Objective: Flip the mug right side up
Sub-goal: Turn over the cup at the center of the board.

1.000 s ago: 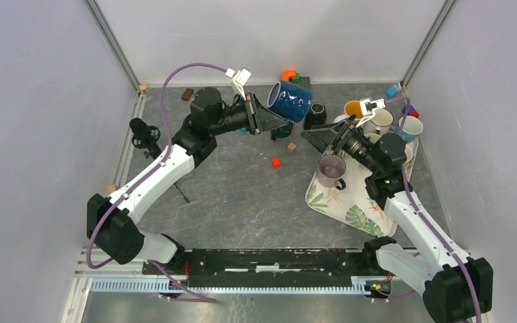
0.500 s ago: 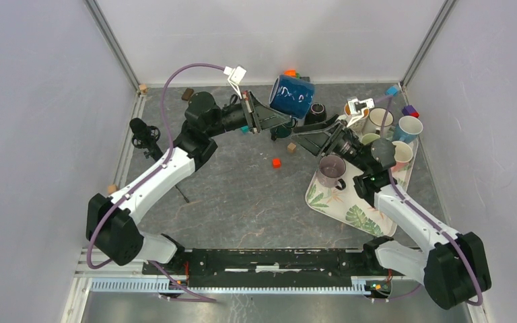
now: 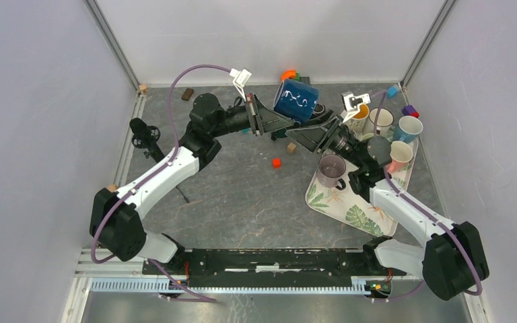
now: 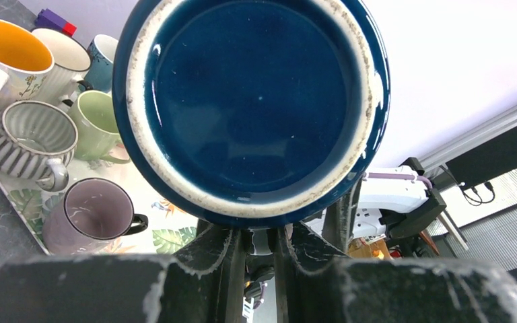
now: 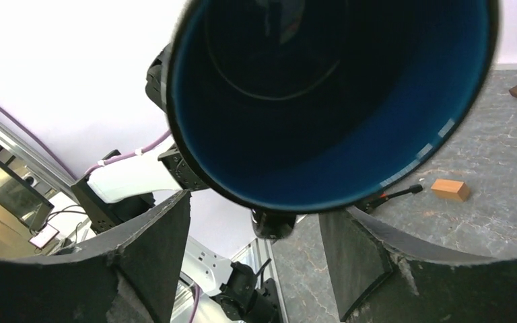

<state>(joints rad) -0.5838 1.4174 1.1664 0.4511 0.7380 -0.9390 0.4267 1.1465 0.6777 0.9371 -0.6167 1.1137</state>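
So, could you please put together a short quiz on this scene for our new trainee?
1. True or false: the blue mug stands on the tray.
2. Which hand grips the blue mug? A. the left hand B. the right hand C. neither
3. Fill in: the right wrist camera looks into the mug's ____.
Key: 1. False: the mug is held up off the table. 2. A; the right hand is open, near the mug's rim. 3. mouth.
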